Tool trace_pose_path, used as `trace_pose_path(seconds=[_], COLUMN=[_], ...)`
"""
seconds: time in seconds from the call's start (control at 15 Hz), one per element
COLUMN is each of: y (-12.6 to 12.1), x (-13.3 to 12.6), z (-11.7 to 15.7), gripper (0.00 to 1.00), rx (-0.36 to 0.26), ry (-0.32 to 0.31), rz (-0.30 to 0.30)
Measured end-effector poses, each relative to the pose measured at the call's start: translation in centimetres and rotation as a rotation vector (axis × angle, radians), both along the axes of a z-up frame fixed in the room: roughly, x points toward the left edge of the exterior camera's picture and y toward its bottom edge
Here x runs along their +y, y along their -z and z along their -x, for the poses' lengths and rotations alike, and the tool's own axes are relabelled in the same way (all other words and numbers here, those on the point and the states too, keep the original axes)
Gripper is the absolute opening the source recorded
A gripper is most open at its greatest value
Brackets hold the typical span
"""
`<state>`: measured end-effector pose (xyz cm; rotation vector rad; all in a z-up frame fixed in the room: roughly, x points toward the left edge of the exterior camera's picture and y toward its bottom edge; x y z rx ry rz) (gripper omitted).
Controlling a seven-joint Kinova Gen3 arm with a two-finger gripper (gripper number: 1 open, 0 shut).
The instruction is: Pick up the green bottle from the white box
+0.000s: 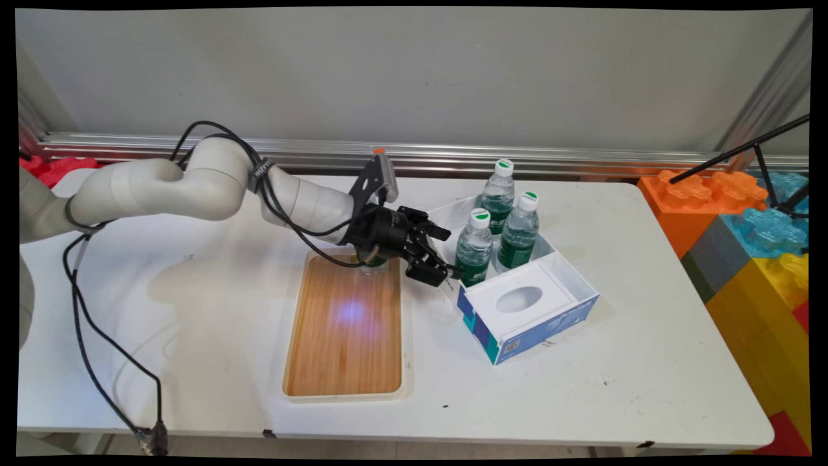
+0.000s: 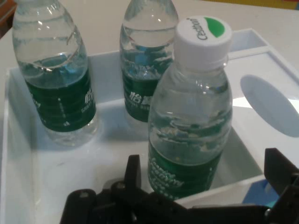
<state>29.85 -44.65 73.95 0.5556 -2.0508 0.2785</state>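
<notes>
Reaching low across the white table (image 1: pixel 647 336), the black gripper (image 1: pixel 438 254) hangs just beside the near-left wall of an open white and blue box (image 1: pixel 550 317), its jaws spread apart and grasping nothing. Straight ahead of the jaws, seen from the hand camera, stands the nearest water bottle (image 2: pixel 190 116), upright inside the box, with a white cap marked in green and a green label; one finger (image 2: pixel 132 171) rises on one side of it and the other on the opposite side, neither touching it. Beyond the jaws stand two more bottles of the same kind, one to the far left (image 2: pixel 53 74) and one just behind the nearest (image 2: pixel 142 60), both upright in the same compartment. To the right of the jaws in the hand view, the box has a raised white panel with an oval opening (image 2: pixel 271 105). Behind the gripper, under the wrist, lies a wooden tray (image 1: pixel 346 330) with a pale rim, and a clear bottle (image 1: pixel 374 264), largely hidden by the wrist, stands at its far end.
</notes>
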Motion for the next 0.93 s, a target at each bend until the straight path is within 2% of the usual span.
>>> trace_pose_path(seconds=[0.93], y=[0.5], x=[-1.9], z=[1.8], gripper=[1.0], rx=[0.012], ry=[-0.014], rz=[0.043])
